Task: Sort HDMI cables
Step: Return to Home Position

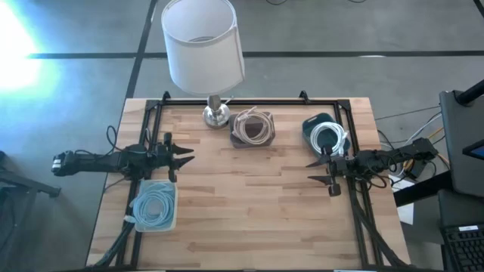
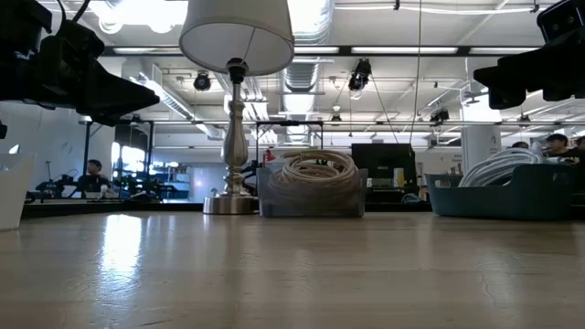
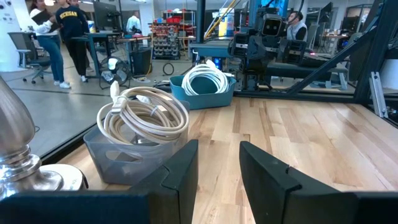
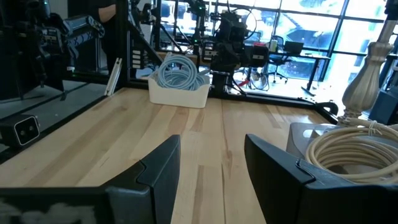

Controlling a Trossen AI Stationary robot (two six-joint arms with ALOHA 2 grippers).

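**Q:** How's the cable sort going, done or what?

**Me:** Pretty much, by my read. Going biggest to smallest on my screens: the table [image 1: 249, 219] is bare wood between the bins. The HDMI cables [image 2: 311, 169] all sit in bins, as far as I can see, with no loose one lying on the wood. The lamp [image 1: 203, 41] stands at the far edge, minding its own business.

Then there are three bins. The white bin [image 4: 180, 94] is toward the near-left corner and holds the light blue coils [image 1: 153, 205]. The grey bin [image 3: 118, 165] sits just beside the lamp's base, with the beige coils [image 1: 253, 127] piled above its rim. The blue bin [image 3: 205, 98] is at the far right with the white coils [image 1: 330, 137].

**Q:** All of them in?

**Me:** Can't give you a count, they're stacked on each other (spaghetti from every camera). It's one colour per bin though, so the sorting itself looks finished to me.

**Q:** And the arms?

**Me:** The left gripper [image 3: 217, 152] is at the table's left side, just beyond the white bin. The right gripper [image 4: 211, 142] is at the right side, just in front of the blue bin. Both hover above the wood with their fingers spread apart and nothing between them. I'd say the only thing left is parking the arms, and they look close to parked.
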